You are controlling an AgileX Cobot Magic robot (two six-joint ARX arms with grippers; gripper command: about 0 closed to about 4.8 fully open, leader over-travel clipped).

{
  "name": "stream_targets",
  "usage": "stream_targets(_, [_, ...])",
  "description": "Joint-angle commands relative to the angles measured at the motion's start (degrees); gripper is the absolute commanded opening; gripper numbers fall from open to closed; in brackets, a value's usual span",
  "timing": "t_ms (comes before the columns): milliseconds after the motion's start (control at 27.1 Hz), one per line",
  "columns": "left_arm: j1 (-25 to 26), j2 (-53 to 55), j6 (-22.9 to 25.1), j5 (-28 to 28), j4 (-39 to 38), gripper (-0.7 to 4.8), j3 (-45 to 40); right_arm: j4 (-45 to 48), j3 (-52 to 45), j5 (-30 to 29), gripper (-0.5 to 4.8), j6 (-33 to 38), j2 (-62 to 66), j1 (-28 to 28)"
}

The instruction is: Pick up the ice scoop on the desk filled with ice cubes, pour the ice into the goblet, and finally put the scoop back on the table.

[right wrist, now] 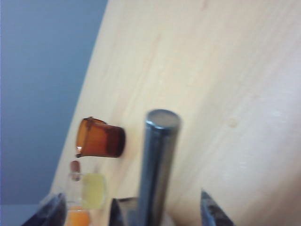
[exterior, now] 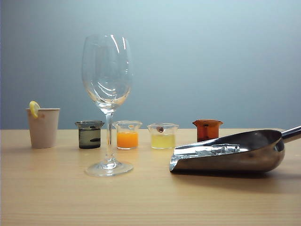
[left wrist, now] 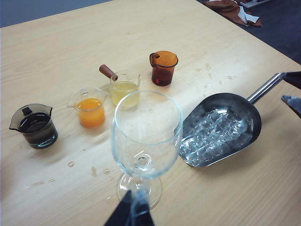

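Observation:
The empty goblet (exterior: 107, 75) stands upright on the table (exterior: 150, 202), left of centre. To its right the silver ice scoop (exterior: 263, 155) lies flat on the wood with ice cubes (exterior: 211, 150) in its trough. Its handle runs out of the exterior view's right edge. Neither gripper shows in that view. In the right wrist view my right gripper (right wrist: 131, 195) is open, fingers wide on either side of the scoop handle (right wrist: 157, 160) without touching it. In the left wrist view my left gripper (left wrist: 133, 194) is shut and empty, hanging in front of the goblet (left wrist: 146, 132), with the ice cubes (left wrist: 214, 134) beyond.
Behind the goblet stand a paper cup with a lemon slice (exterior: 43, 127), a dark beaker (exterior: 89, 134), an orange beaker (exterior: 127, 135), a yellow beaker (exterior: 162, 136) and an amber beaker (exterior: 207, 129). Water drops (left wrist: 70, 164) dot the wood. The table edge (left wrist: 277, 44) lies beyond the scoop.

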Motion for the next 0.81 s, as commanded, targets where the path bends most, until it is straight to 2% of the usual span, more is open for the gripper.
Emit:
stream_targets(37, [-0.09,-0.07,0.04,0.02,0.68,-0.06,0.28,6.14,0.26,-1.36,3.7,0.02,5.62,-0.81])
stream_targets(111, [-0.09,-0.07,0.04,0.02,0.68,-0.06,0.28,8.94,0.26,-1.4,3.69,0.09,9.51,-1.01])
stream_targets(258, [-0.09,-0.07,0.04,0.24,-0.24,-0.06,0.26,21.92,0.26,-0.39,3.69,0.02,19.8,-1.01])
stream_targets(517, [-0.09,-0.07,0.04,0.24,-0.76,-0.06,0.28,30.58,0.31,0.44,3.69,0.04,30.25,-1.95])
stream_targets(701, [-0.09,-0.07,0.04,0.24,-0.83,-0.06,0.26,42.12,0.37,-0.07,3.69,0.07,37.88,-5.01])
stream_targets(812, [-0.09,-0.07,0.07,0.24,-0.87,-0.06,0.26,45.4,0.39,-0.52,3.69,0.07,39.91,-6.27])
